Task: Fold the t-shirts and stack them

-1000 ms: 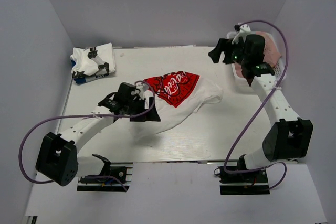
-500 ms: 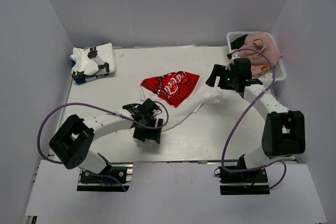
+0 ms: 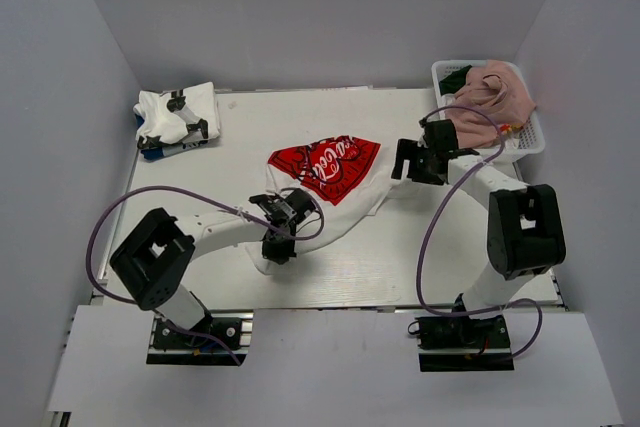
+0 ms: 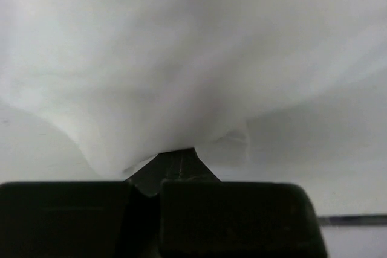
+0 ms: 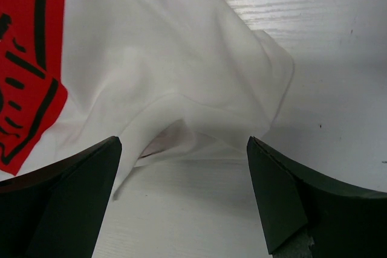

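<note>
left jaws pinch t-shirt (image 3: 345,209) edge; right jaws wide by sleeve (image 5: 242,83)

You're seeing the white Coca-Cola t-shirt (image 3: 335,192) lying rumpled mid-table, red print facing up. Folded white t-shirts (image 3: 178,117) are sitting far left; the pink t-shirt (image 3: 498,97) and dark green t-shirt (image 3: 457,78) are lying bunched far right.
</note>
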Controlling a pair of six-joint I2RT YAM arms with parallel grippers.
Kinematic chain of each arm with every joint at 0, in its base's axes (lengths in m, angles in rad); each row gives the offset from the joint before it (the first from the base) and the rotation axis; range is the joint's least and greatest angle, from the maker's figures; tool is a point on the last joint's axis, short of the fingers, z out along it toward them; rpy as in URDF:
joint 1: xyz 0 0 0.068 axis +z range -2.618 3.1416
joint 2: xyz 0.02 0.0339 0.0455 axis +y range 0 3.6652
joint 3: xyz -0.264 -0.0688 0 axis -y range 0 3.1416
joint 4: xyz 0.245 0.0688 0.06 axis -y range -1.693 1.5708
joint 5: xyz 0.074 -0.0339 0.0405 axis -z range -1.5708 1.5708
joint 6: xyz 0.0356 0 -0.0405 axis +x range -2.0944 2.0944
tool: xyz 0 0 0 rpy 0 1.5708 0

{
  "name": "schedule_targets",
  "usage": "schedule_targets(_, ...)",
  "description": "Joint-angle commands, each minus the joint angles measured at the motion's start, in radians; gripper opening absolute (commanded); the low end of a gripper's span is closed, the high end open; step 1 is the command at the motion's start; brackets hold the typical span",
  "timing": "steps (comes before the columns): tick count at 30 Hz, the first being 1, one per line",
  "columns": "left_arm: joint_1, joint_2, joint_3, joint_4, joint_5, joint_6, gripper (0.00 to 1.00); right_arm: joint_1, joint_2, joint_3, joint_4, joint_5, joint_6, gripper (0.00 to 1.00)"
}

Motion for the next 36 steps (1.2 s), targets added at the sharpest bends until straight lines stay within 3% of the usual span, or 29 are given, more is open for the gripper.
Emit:
schedule_targets(1,0.004,-0.049,0.064,-0.069,-0.237,-0.083,0.0,0.031,0.019,0.039,-0.034,0.082,-0.005,0.89)
schedule_targets(5,0.004,-0.168,0.11,-0.068,-0.355,-0.092,0.0,0.048,0.081,0.046,-0.056,0.18,0.018,0.88)
schedule_targets(7,0.004,-0.239,0.124,-0.058,-0.411,-0.083,0.0,0.048,0.088,0.028,-0.021,0.229,0.033,0.8)
schedule_targets(9,0.004,-0.277,0.154,-0.049,-0.462,-0.071,0.0,0.04,0.087,0.03,0.021,0.211,0.04,0.4)
schedule_targets(11,0.004,-0.32,0.189,-0.049,-0.554,-0.062,0.0,0.049,0.069,0.039,0.068,0.244,0.02,0.17)
schedule_targets(12,0.004,-0.333,0.231,-0.061,-0.589,-0.062,0.0,0.05,0.044,0.046,0.087,0.299,0.015,0.0)
schedule_targets(16,0.004,-0.406,0.346,-0.069,-0.752,-0.037,0.0,0.045,-0.062,0.117,0.119,0.352,-0.006,0.0)
schedule_targets(18,0.025,-0.461,0.331,0.062,-0.689,0.09,0.01,0.048,-0.127,0.141,0.09,0.338,-0.04,0.0)
schedule_targets(21,0.015,-0.471,0.256,0.225,-0.549,0.246,0.36,0.05,-0.183,0.183,0.064,0.268,-0.066,0.0)
schedule_targets(24,0.005,-0.376,0.265,0.195,-0.371,0.28,0.74,0.059,-0.252,0.177,0.047,0.19,-0.085,0.0)
schedule_targets(25,0.005,-0.355,0.265,0.204,-0.337,0.294,0.99,0.06,-0.289,0.177,0.039,0.168,-0.086,0.0)
schedule_targets(28,0.005,-0.292,0.208,0.325,-0.127,0.387,1.0,0.063,-0.324,0.168,0.036,0.168,-0.083,0.0)
schedule_targets(33,-0.033,-0.131,0.187,0.449,0.244,0.415,1.0,0.063,-0.312,0.145,0.019,0.18,-0.065,0.0)
schedule_targets(36,-0.077,-0.011,0.2,0.489,0.308,0.426,1.0,0.06,-0.283,0.14,0.006,0.185,-0.048,0.0)
